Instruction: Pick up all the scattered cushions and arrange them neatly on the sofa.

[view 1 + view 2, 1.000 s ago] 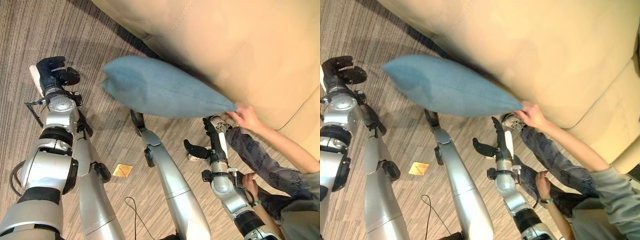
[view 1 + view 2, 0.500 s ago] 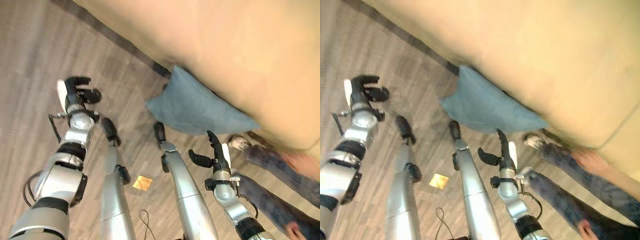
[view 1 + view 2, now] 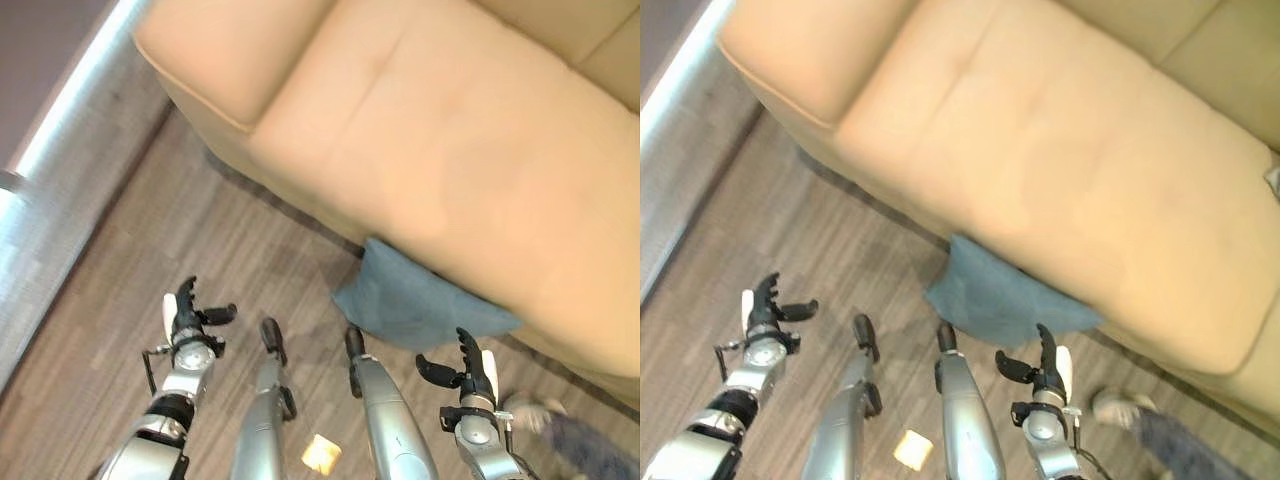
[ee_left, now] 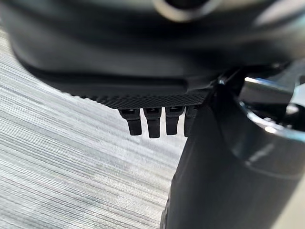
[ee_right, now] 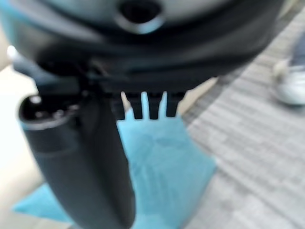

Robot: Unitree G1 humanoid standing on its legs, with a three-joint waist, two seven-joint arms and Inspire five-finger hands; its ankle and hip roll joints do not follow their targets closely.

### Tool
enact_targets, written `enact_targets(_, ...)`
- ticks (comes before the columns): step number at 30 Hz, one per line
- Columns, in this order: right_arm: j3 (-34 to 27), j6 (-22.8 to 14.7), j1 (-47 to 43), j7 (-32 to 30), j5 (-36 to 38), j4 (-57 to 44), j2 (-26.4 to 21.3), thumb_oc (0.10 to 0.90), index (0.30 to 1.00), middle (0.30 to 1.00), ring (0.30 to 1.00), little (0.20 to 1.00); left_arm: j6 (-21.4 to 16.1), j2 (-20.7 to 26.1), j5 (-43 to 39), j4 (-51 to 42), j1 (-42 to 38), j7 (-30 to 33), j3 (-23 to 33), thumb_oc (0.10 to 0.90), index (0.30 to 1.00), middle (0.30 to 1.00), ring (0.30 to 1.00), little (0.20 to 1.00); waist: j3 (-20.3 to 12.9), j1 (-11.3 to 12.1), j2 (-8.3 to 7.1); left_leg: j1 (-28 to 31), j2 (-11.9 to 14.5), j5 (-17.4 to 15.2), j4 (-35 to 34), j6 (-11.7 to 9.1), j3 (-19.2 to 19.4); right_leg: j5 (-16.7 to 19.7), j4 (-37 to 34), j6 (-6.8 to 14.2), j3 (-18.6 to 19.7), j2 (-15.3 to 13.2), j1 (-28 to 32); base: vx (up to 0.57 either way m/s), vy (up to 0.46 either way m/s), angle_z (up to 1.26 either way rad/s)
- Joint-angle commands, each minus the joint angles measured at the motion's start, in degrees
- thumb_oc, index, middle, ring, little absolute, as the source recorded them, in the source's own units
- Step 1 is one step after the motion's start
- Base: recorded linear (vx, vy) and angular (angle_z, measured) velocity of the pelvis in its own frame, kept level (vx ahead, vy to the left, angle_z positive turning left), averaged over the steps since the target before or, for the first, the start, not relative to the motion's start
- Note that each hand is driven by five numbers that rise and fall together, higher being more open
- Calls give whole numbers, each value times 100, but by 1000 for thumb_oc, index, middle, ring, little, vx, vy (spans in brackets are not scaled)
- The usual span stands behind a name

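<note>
Wood-grain floor (image 3: 90, 330) ran along the left, and the left robot hand (image 3: 190, 318) hung above it with fingers spread and holding nothing. Toward the middle, the blue cushion (image 3: 415, 305) lay on the floor, propped against the front of the tan sofa (image 3: 440, 150), whose seat was bare except for something grey at the right. The right robot hand (image 3: 462, 368) hovered near the cushion's lower edge, fingers apart and empty. A person's shoe (image 3: 527, 412) showed on the floor at the far right.

The cushion was soft and wide, so a one-handed pinch at an edge would likely let it sag or slip. Its far side was tucked against the sofa, so a careless reach could push it tighter against the base. The shoe nearby meant a wide swing could strike the person.
</note>
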Motion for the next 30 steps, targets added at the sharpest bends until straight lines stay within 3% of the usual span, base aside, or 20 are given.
enact_targets(1,-215,-66,535,-49,-173,-407,-297,800,900,900,900,900,-174,181,302,345,-94,-8,199,800,900,900,900,900,-240,-110,-225,419,297,-1443,1088,-342,-62,896,-2056,23,-114,98,1090,56,-79,-6)
enact_targets(2,-174,-42,618,-40,-381,-522,-392,800,900,900,900,900,-145,196,347,252,3,-3,241,800,900,900,900,900,-227,-70,-301,406,407,-1510,1475,-305,-73,862,-2117,-35,-47,164,1295,38,-140,-11)
enact_targets(4,-135,15,648,-86,-690,-691,-609,800,900,900,900,900,-127,158,390,53,98,47,279,800,900,900,900,900,-151,87,-415,171,494,-1239,2576,-284,-392,844,-2122,-166,82,331,1574,-72,-91,-31)
enact_targets(5,-250,5,757,-36,-707,-764,-709,800,900,900,900,900,-144,80,341,-121,369,55,377,800,900,900,900,900,-177,224,-487,31,181,-1086,2871,-172,-854,915,-2046,-205,269,383,1630,-104,15,-46)
enact_targets(6,-250,5,760,-35,-707,-765,-710,800,900,900,900,900,-143,79,341,-122,371,55,376,800,900,900,900,900,-178,225,-488,32,180,-1087,2870,-171,-852,914,-2045,-204,270,381,1630,-4,221,-35)
enact_targets(7,-279,16,584,-29,-596,-511,-679,800,900,900,900,900,-142,-121,281,-21,574,22,459,800,900,900,900,900,-246,455,-446,49,-507,-1404,2722,-114,-1467,923,-1989,-125,645,493,1758,81,170,-39)
enact_targets(8,-278,15,583,-30,-595,-509,-680,800,900,900,900,900,-142,-122,281,-21,574,22,459,800,900,900,900,900,-232,463,-449,66,-504,-1412,2724,-111,-1458,919,-1988,-125,654,494,1773,138,241,-53)
enact_targets(10,-355,62,394,-12,-460,-171,-647,800,900,900,900,900,-162,-317,206,129,811,-97,477,800,900,900,900,900,-394,599,-362,467,-907,-1645,2008,-52,-1845,942,-1986,-33,995,655,1887,153,160,-154)
enact_targets(11,-410,64,400,53,-427,-124,-602,800,900,900,900,900,-158,-448,153,219,932,-142,487,800,900,900,900,900,-500,548,-323,771,-852,-1755,1677,-6,-1812,909,-1980,7,1106,721,1947,162,183,-175)
enact_targets(13,-492,133,338,84,-364,51,-553,800,900,900,900,900,-118,-795,-155,466,1139,-335,450,800,900,900,900,900,-706,448,-307,887,-910,-1732,1572,105,-1539,959,-1896,136,1107,541,1893,75,274,-82)
enact_targets(18,-498,192,272,143,-255,239,-449,800,900,900,900,900,-87,-1028,-385,530,1237,-442,304,800,900,900,900,900,-907,368,-255,1389,-827,-1633,888,213,-1276,1005,-1802,304,1144,439,1862,7,259,-51)
enact_targets(20,-397,193,133,138,-231,389,-313,800,900,900,900,900,-24,-1075,-513,650,1208,-458,290,800,900,900,900,900,-871,449,-258,1664,-675,-1605,671,268,-1044,964,-1399,379,537,207,1741,-57,203,-51)
enact_targets(21,-390,155,79,91,-229,463,-263,800,900,900,900,900,-4,-1067,-519,710,1238,-454,345,800,900,900,900,900,-875,588,-243,1724,-570,-1606,630,263,-848,896,-1360,334,-160,-99,1814,-34,100,-35)
enact_targets(22,-390,155,77,91,-230,464,-263,800,900,900,900,900,-4,-1066,-519,711,1235,-454,346,800,900,900,900,900,-880,586,-241,1716,-569,-1595,624,262,-851,910,-1374,334,-164,-98,1810,-40,96,-77)
enact_targets(23,-342,144,13,91,-302,498,-214,800,900,900,900,900,64,-1056,-424,755,1276,-467,386,800,900,900,900,900,-941,723,-217,1854,-397,-1625,539,278,-623,806,-1215,232,-995,-515,2011,-23,43,-99)
enact_targets(28,-317,182,-40,89,-394,494,-190,800,900,900,900,900,113,-990,-382,1060,1217,-456,531,800,900,900,900,900,-1077,757,-282,1981,-314,-1711,539,337,-483,1143,-990,363,-943,-798,2048,12,2,-79)
enact_targets(29,-291,153,-91,63,-364,457,-197,800,900,900,900,900,103,-922,-296,1051,1112,-349,521,800,900,900,900,900,-1070,787,-415,1858,-361,-1810,717,327,-390,1188,-1285,406,-991,-882,2246,-26,-32,-24)
enact_targets(30,-291,153,-93,62,-364,458,-195,800,900,900,900,900,103,-919,-296,1051,1110,-348,521,800,900,900,900,900,-1062,783,-415,1859,-361,-1819,732,328,-395,1192,-1299,407,-999,-882,2264,-59,-66,-19)
